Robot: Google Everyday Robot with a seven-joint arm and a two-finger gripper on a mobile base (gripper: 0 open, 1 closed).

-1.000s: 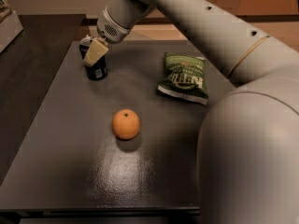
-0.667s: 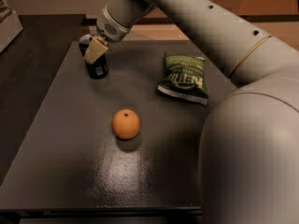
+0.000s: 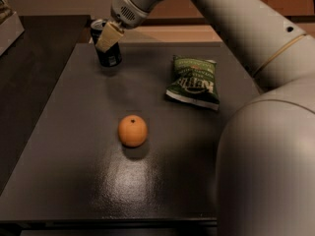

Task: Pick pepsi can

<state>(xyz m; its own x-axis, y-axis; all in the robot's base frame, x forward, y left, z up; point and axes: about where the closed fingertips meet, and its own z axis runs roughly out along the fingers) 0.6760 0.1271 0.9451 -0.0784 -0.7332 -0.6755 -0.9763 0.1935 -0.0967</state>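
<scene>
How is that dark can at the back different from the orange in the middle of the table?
The pepsi can is a dark upright cylinder with a silver top; the orange is a bright ball. The pepsi can is in the gripper at the far left of the table; the orange lies free at its middle. The pepsi can looks a little taller than the orange. Both are small.

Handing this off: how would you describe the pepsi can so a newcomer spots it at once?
Start at the dark table and look to its far left corner, beyond the orange and left of the green chip bag. The pepsi can is there, with the gripper at its upper part. It is the only dark cylinder with a silver top.
</scene>
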